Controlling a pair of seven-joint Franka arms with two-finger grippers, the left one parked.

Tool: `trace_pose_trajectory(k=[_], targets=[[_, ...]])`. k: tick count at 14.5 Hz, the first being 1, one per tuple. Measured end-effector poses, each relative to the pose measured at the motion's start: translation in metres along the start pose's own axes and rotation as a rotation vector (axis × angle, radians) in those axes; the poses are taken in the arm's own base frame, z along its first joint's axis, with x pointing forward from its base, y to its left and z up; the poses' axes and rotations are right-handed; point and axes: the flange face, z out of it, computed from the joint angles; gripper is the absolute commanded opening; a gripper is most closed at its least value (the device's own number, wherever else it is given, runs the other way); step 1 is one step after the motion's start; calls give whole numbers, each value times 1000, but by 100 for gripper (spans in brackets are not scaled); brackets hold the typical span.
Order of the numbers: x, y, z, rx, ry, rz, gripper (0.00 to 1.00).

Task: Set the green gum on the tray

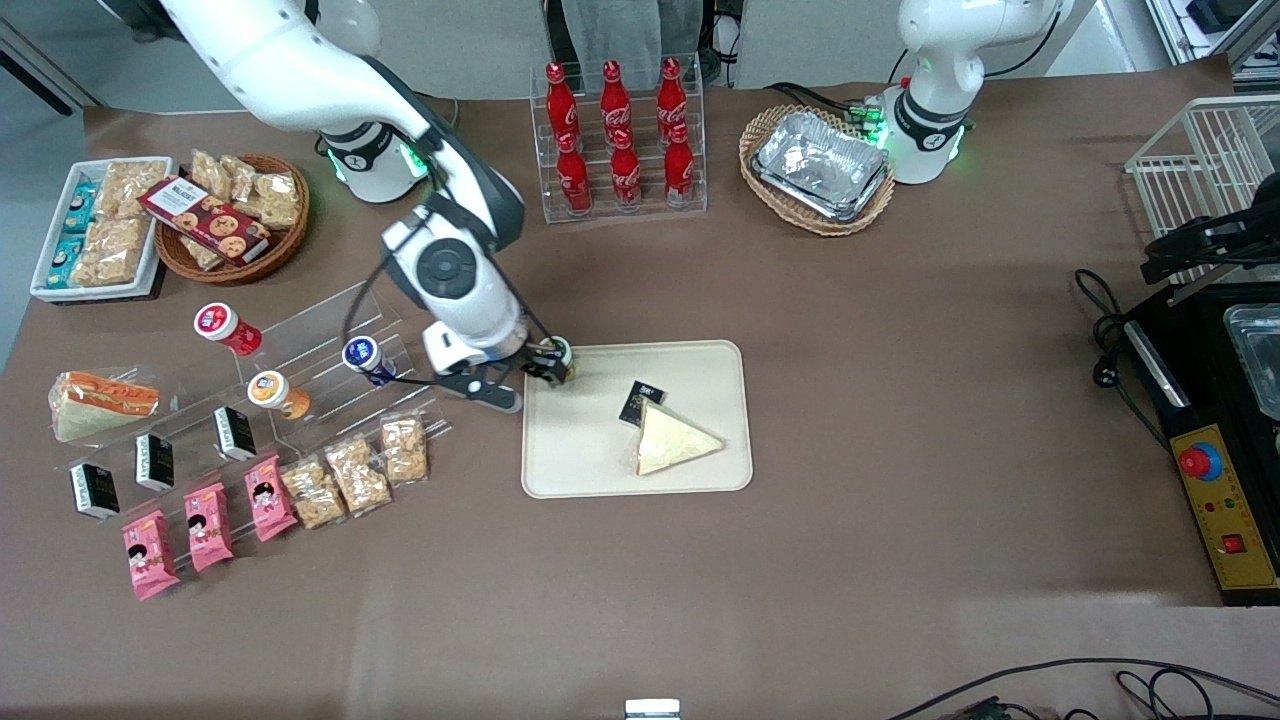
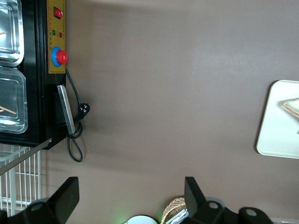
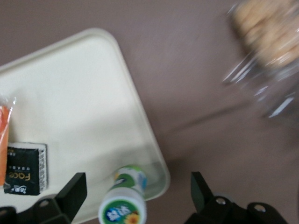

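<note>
Front view: tool (image 1: 549, 363) mostly hides the green gum (image 1: 560, 352), seemingly released.

Right arm reaches out from its base twd table centre, elbow bent, wrist angled down. Gripper (image 1: 549, 364) sits low over the table w/ fingers (image 3: 72, 193) spread wide apart, nothing clamped betw them; wrist cam looks straight down.

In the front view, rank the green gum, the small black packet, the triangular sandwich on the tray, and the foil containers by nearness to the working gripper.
1. green gum, at the gripper, over the tray corner.
2. black packet, on the tray.
3. triangular sandwich, beside that packet.
4. foil containers, in a basket by the parked arm's base.
</note>
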Motion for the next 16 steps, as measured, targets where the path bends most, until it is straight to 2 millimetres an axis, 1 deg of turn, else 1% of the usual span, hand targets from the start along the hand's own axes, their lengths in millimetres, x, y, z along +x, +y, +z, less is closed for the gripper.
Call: trace_pose_trajectory(k=[2, 5, 7, 9, 11, 13, 14, 16], targets=[[19, 17, -55, -47, 23, -42, 99], [43, 47, -145, -72, 13, -80, 99], [68, 79, -203, -64, -10, -110, 99], [96, 119, -252, -72, -29, -142, 100], [119, 162, -286, -82, -54, -192, 100], [139, 208, -308, -83, -66, -207, 100], [146, 229, -318, -80, -61, -193, 100], [152, 263, -337, -72, -43, -161, 100]])
